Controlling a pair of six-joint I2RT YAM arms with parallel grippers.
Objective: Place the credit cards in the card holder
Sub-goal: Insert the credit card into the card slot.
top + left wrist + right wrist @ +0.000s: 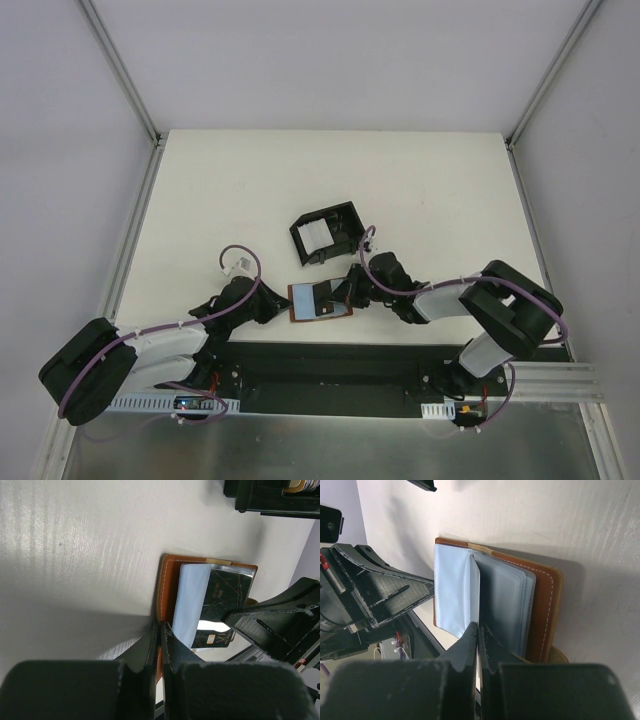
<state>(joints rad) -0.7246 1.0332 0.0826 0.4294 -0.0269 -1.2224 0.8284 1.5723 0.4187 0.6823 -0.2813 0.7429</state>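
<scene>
Top view: the brown leather wallet lies open on the white tabletop, near the front edge, between the two arms. A black tray stands just behind the wallet, apart from it, with a stack of cards inside.

Left wrist view: the left hand is closed tight on the wallet's brown edge, with no gap showing between the fingers. The wallet is pinned against the tabletop on that side.

Right wrist view: the right hand is closed on the edge of a pale blue sleeve page. This page stands up from the open wallet, at the fold. Further pale leaves are stacked just beside it on the brown cover.

The two hands face each other across the wallet, close together.
</scene>
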